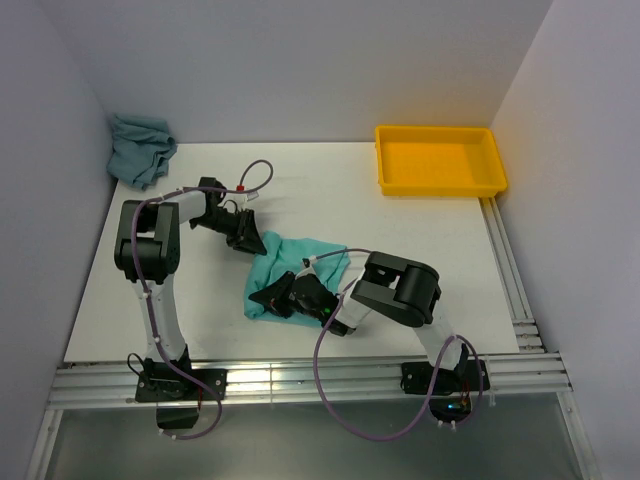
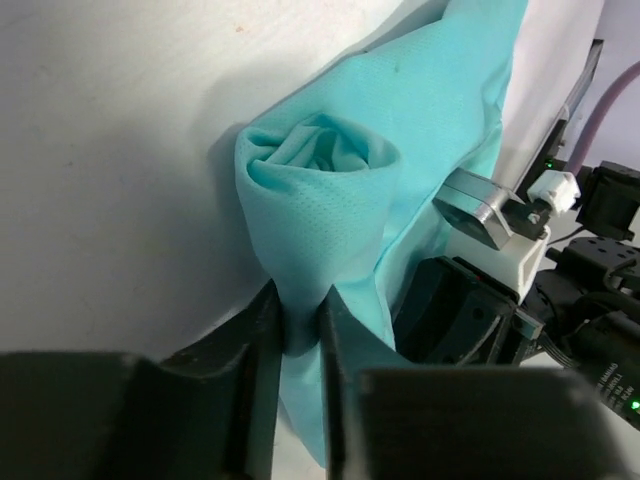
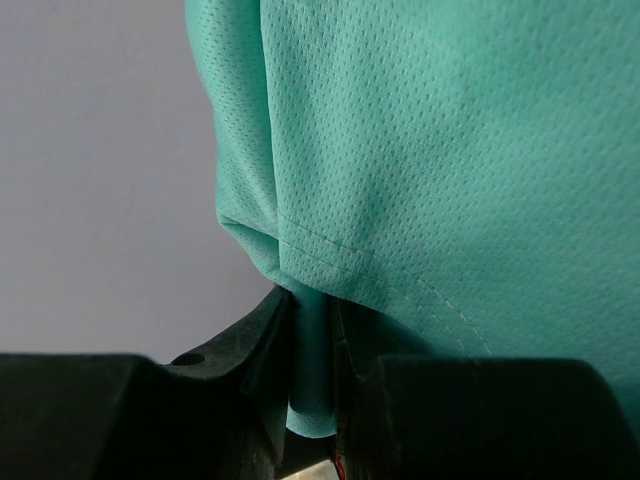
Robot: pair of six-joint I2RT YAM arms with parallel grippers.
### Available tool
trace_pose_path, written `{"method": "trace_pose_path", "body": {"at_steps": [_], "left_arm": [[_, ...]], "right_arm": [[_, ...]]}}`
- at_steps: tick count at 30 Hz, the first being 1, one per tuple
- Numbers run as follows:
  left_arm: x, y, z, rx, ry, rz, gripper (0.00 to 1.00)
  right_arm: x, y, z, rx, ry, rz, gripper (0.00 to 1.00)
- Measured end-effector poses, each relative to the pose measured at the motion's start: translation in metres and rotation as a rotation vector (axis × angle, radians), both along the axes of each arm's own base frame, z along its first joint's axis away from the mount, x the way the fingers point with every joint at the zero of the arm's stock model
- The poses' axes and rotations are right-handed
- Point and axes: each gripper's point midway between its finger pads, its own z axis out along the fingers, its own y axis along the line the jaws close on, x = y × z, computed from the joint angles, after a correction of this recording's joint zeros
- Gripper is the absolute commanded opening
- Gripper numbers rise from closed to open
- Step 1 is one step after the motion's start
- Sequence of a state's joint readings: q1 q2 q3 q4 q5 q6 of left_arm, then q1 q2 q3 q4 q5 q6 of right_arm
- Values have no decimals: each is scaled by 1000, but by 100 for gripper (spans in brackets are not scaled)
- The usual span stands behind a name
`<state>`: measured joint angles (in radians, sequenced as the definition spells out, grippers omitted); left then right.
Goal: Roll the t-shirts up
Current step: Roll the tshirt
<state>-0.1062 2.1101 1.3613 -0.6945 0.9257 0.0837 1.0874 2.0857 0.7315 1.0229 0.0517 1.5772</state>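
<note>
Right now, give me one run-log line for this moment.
left gripper: shut on mint t-shirt | right gripper: shut on mint t-shirt | grey-teal t-shirt: bunched, back-left corner

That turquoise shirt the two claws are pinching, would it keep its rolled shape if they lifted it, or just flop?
Probably flop: the mint t-shirt drapes in soft folds where the left gripper pinches it. Its loosely rolled end would likely unwind. It looks thin and light, bunching easily in the right gripper.

Bright yellow tray [image 1: 440,187]; white table [image 1: 360,215]; mint-turquoise tee [image 1: 290,255] w/ fine pinhole-mesh pattern; dull grey-teal tee [image 1: 140,150].
</note>
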Motion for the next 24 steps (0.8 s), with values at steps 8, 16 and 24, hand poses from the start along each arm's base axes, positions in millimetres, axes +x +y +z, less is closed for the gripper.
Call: {"method": "trace_pose_path", "body": {"at_steps": [8,16,24], "left_arm": [[4,8,-4,102,39,90,0],[19,26,-4,259,-13,182,0],[19,28,-5,284,8,212,0]], "right_arm": [[3,0,0,-89,-10,5,42],[1,4,-1,-369,-64,9,46],[-7,2,-3,-548,-108,0,9]]}}
